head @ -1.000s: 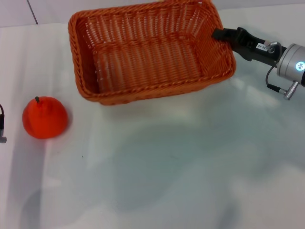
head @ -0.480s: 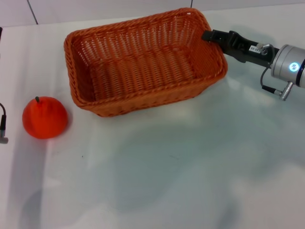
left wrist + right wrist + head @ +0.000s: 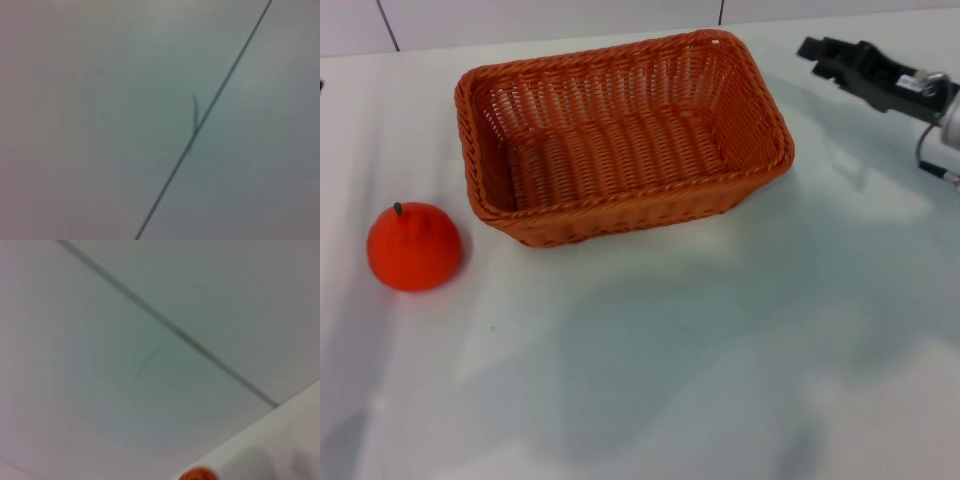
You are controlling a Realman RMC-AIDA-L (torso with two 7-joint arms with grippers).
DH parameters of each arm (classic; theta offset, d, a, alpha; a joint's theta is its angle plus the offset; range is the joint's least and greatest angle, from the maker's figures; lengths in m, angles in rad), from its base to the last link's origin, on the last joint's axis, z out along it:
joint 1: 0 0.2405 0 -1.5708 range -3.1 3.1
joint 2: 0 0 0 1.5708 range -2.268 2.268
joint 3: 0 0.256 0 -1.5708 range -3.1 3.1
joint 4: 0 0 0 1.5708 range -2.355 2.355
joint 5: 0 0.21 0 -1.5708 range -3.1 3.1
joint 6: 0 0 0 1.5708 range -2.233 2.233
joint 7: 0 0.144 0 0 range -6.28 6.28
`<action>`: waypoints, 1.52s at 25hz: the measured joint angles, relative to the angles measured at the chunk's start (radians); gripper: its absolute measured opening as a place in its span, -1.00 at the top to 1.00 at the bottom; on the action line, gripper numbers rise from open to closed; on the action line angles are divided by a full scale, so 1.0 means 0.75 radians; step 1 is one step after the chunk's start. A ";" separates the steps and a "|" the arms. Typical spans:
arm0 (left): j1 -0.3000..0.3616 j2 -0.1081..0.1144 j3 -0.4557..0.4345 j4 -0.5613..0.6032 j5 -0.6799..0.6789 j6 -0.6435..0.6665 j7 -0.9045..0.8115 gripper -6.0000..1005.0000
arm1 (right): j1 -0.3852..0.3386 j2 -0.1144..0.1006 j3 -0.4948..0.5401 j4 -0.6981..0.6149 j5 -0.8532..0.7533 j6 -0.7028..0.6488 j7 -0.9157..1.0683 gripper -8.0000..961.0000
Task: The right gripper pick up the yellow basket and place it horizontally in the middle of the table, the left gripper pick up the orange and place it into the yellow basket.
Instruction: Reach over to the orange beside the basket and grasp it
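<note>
The basket point(image 3: 620, 140) sits flat on the white worktop point(image 3: 720, 350) in the upper middle of the frame, long side running left to right, empty. The right gripper point(image 3: 820, 52) hangs at the upper right, clear of the basket's rim and holding nothing; whether its fingers are wide or narrow I cannot tell. The orange point(image 3: 414, 246) rests at the left edge, close to the basket. The left gripper is not in view. The orange seems next: the left gripper should come down over it with fingers wide, close around its middle, lift clear of the rim, and release low over the basket's floor so it does not roll out
</note>
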 joint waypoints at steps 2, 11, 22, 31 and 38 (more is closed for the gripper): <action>0.031 0.004 0.072 0.102 0.021 0.031 -0.119 -0.84 | -0.012 -0.016 0.030 -0.001 0.000 0.003 -0.002 0.04; 0.200 0.008 0.333 0.648 0.380 0.165 -0.528 -0.84 | -0.068 -0.062 0.097 -0.081 -0.002 0.054 0.031 0.04; 0.222 -0.003 0.339 0.736 0.706 -0.053 -0.439 -0.84 | -0.058 -0.057 0.162 -0.102 0.001 0.064 0.040 0.04; 0.190 -0.002 0.339 0.668 0.702 -0.142 -0.318 -0.84 | -0.046 -0.027 0.161 -0.091 0.001 0.061 0.042 0.04; 0.123 0.000 0.335 0.575 0.693 -0.212 -0.225 -0.81 | -0.054 -0.013 0.161 -0.090 0.001 0.053 0.042 0.04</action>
